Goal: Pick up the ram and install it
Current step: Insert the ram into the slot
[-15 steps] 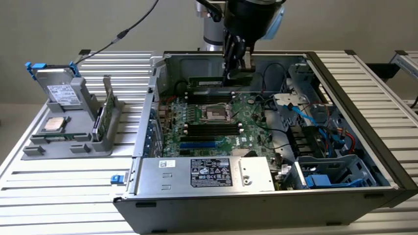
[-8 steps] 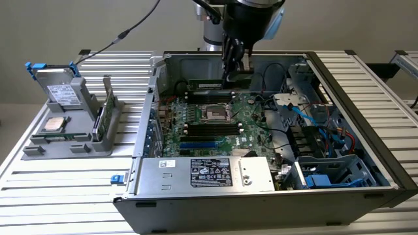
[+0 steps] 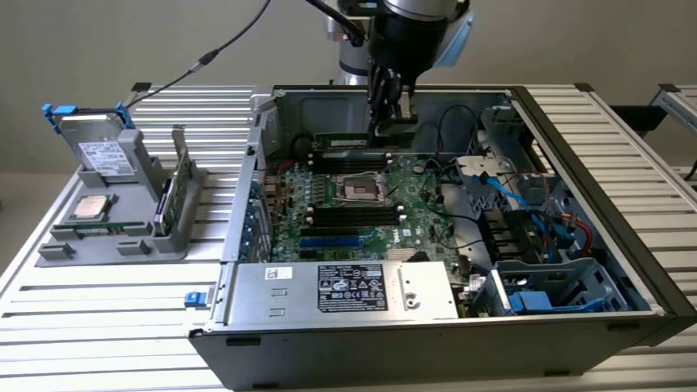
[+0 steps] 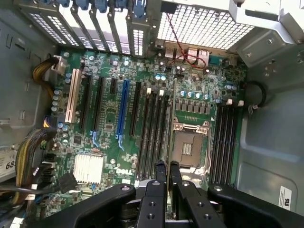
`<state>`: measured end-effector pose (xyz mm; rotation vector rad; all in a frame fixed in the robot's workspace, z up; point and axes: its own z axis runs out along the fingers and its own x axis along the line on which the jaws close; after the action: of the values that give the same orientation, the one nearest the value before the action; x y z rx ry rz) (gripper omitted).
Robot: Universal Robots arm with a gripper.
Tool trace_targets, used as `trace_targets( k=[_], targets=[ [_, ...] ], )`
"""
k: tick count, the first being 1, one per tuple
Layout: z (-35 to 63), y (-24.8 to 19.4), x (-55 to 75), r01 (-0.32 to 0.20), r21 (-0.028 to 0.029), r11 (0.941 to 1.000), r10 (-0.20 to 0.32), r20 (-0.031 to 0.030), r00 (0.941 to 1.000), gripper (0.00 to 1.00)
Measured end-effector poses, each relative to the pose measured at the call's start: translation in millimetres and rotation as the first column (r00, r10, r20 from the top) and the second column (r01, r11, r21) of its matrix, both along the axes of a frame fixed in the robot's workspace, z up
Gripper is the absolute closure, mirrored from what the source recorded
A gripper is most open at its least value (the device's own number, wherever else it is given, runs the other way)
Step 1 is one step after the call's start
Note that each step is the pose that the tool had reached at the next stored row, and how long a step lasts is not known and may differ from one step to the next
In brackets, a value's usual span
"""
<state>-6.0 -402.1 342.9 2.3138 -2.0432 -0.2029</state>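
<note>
Inside the computer case (image 3: 436, 359), the claw (image 4: 167, 172) pinches the ram (image 3: 346, 140) narrowly, above the motherboard slots (image 4: 152, 133).

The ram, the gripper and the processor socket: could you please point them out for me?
ram (image 3: 344, 141): exterior view, on its white label.
gripper (image 4: 167, 166): wrist view, midway between its fingertips.
processor socket (image 4: 188, 145): wrist view, on its open middle.

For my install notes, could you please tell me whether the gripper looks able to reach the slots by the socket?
Probably yes: the gripper, shut on the ram, hangs right above the slots, and nothing crosses them.
</note>
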Motion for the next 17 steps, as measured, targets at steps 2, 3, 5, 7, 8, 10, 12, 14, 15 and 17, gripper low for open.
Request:
trace_targets(
  k=[2, 3, 5, 7, 8, 10, 12, 14, 15, 17],
  targets=[
    [-1.5, 1.1, -0.3, 0.000, -0.0144, 0.9999, 0.000, -0.0002, 1.0000, 0.86],
    [-2.2, 1.6, -0.4, 0.000, -0.0222, 0.9998, 0.000, -0.0005, 1.0000, 0.86],
    [-3.6, 2.6, -0.9, 0.000, -0.0373, 0.9993, 0.000, -0.0010, 1.0000, 0.86],
    [-5.2, 4.1, -1.5, 0.000, -0.0506, 0.9987, 0.000, -0.0013, 1.0000, 0.86],
    [-6.0, 4.8, -1.8, 0.000, -0.0567, 0.9984, 0.000, -0.0014, 1.0000, 0.86],
    [-7.8, 6.5, -2.3, 0.000, -0.0689, 0.9976, 0.000, -0.0015, 1.0000, 0.86],
    [-9.8, 8.5, -2.8, 0.000, -0.0801, 0.9968, 0.000, -0.0016, 1.0000, 0.86],
    [-11.9, 10.8, -3.1, 0.000, -0.0897, 0.9960, 0.000, -0.0016, 1.0000, 0.86],
    [-13.0, 12.0, -3.2, 0.000, -0.0941, 0.9956, 0.000, -0.0016, 1.0000, 0.86],
    [-15.2, 14.3, -3.5, 0.000, -0.1040, 0.9946, 0.000, -0.0016, 1.0000, 0.86]
  ],
)
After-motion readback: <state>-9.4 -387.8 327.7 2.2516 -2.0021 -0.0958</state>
